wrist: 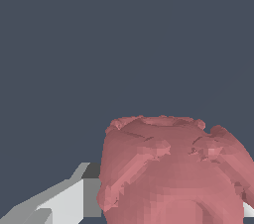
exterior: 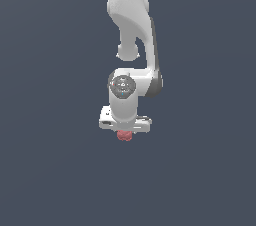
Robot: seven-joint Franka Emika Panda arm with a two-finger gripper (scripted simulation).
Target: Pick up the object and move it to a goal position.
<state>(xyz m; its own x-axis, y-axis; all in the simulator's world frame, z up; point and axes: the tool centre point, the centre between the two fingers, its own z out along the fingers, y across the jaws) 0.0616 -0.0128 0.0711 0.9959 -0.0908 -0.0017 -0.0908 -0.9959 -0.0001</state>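
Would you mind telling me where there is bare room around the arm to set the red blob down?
Nearly everywhere. The dark ground runs bare on both sides of the arm and across the exterior view's lower part. Only the middle is taken, where the tool sits on the blob. In the wrist view one white finger stands beside the blob; whether it grips is unclear.

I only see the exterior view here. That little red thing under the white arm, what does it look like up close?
Observer: The object is a pinkish-red lump with a bumpy surface and a rimmed, slightly sunken face.
Operator: Is the claw touching it?
Observer: One finger of the gripper sits right against its side.
Operator: And the other side?
Observer: Only a sliver of white shows there; contact can't be judged.
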